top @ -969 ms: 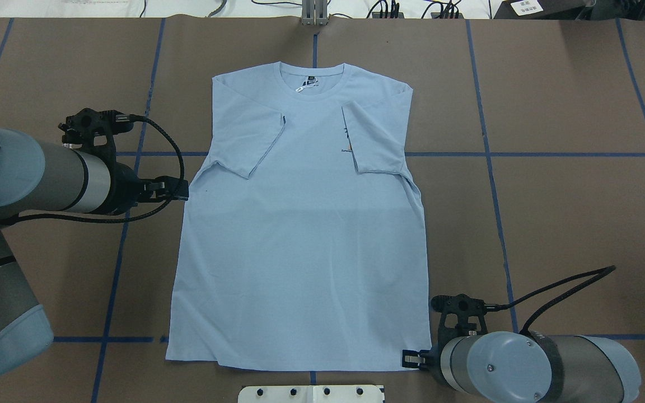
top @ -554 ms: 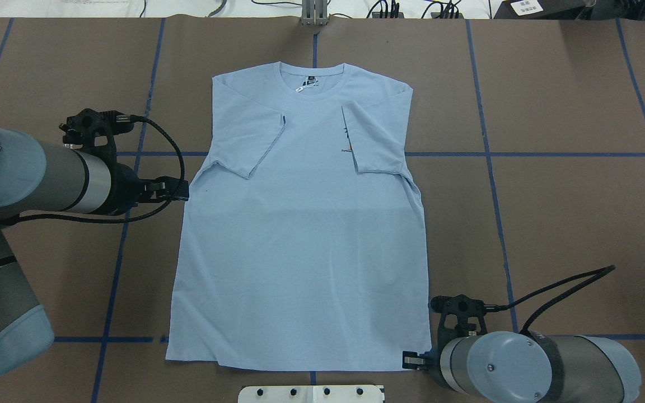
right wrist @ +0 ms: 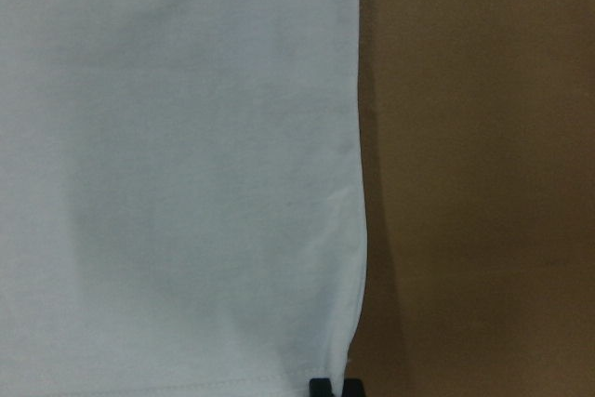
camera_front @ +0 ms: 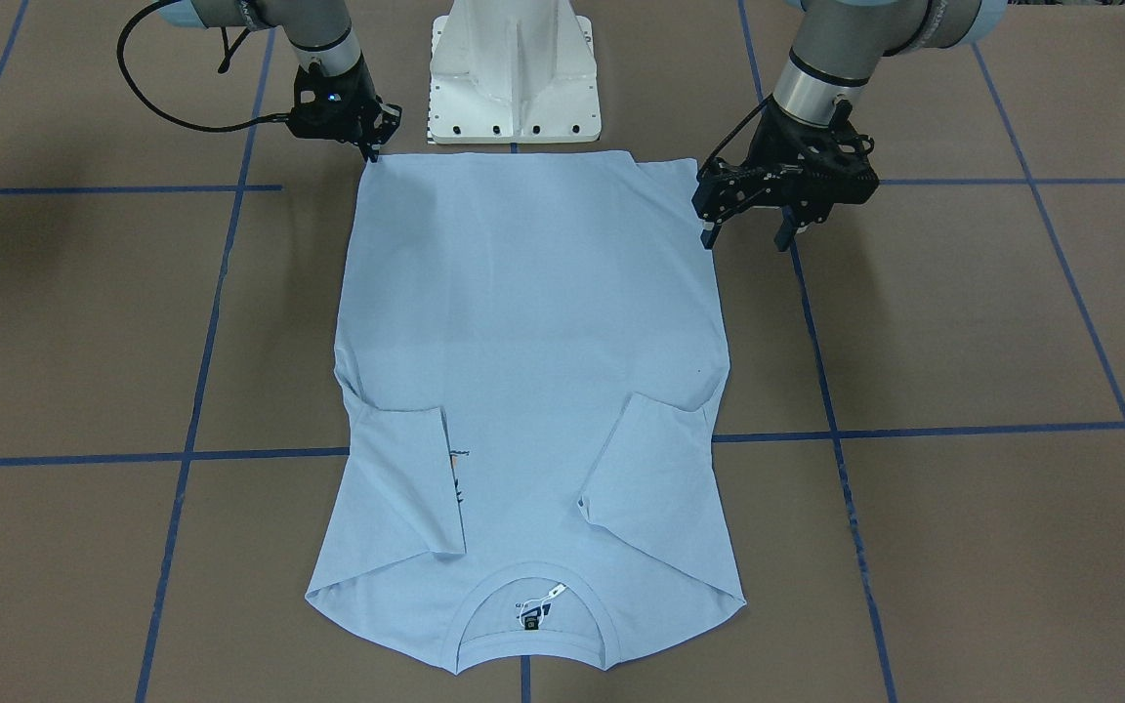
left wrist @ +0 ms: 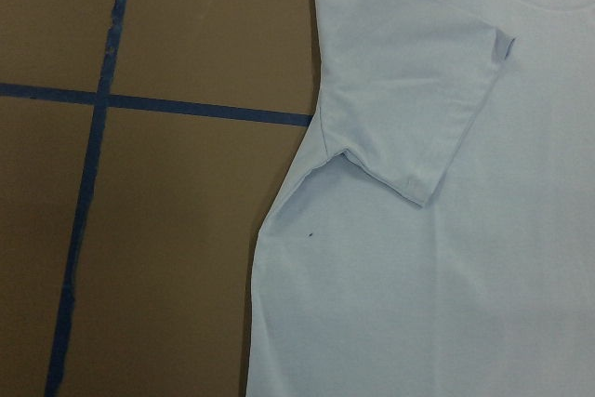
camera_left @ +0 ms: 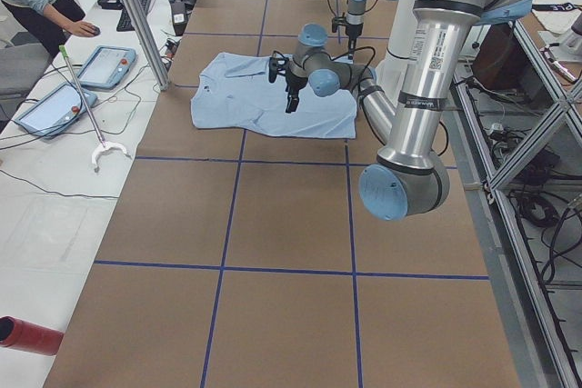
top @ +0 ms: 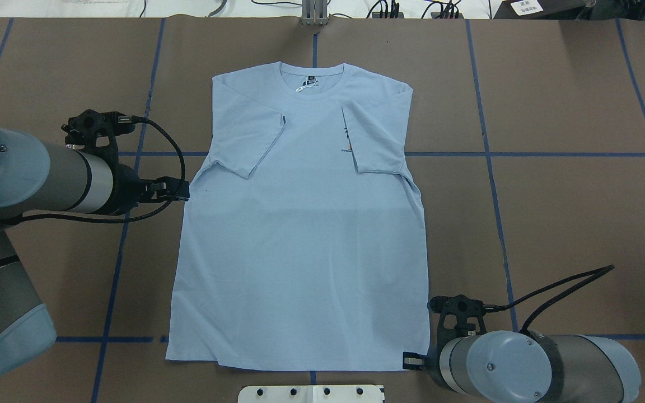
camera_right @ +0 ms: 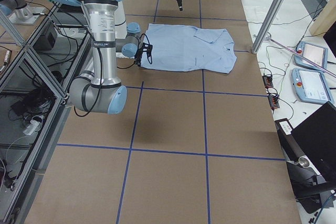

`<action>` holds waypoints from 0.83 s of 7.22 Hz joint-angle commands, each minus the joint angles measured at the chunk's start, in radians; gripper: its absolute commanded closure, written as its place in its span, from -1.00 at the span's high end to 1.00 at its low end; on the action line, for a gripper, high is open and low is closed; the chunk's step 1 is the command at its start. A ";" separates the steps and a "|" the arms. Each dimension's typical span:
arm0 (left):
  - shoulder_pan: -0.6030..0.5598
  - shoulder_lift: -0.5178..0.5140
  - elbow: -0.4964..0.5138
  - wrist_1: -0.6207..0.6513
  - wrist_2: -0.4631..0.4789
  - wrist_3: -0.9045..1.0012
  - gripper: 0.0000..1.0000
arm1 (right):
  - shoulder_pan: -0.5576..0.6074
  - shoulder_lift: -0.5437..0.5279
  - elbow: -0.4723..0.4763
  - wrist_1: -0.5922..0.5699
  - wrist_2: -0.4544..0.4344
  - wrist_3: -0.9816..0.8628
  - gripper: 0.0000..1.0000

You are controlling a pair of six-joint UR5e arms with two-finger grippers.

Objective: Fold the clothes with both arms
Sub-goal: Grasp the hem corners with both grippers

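**Shirt fold: sleeves turned in, body folds not yet made.**

My left gripper (camera_front: pixel 746 234) hangs empty with its fingers spread wide, just beside the shirt's (top: pixel 300 252) left side edge below the sleeve. The shirt lies flat and front up in the middle of the table (top: pixel 552 224), with the collar (top: pixel 312 92) toward the far edge and the hem toward the near edge. Both short sleeves are folded in over the chest. I judge that the body folds are all left to do. The cloth is a thin, smooth, pale blue knit with few wrinkles, a ribbed round collar and a straight hem. My right gripper (camera_front: pixel 369 151) sits at the hem's right corner; I cannot tell whether it is clamped on the cloth.
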 commanded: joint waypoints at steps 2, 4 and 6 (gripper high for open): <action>0.010 0.015 -0.001 0.009 -0.007 -0.013 1.00 | 0.004 -0.001 0.011 0.000 -0.005 0.000 -1.00; 0.136 0.079 -0.025 0.011 0.006 -0.173 1.00 | 0.013 -0.001 0.037 0.000 -0.024 0.003 -1.00; 0.278 0.122 -0.053 0.014 0.085 -0.359 1.00 | 0.036 -0.003 0.077 0.000 -0.013 0.002 -1.00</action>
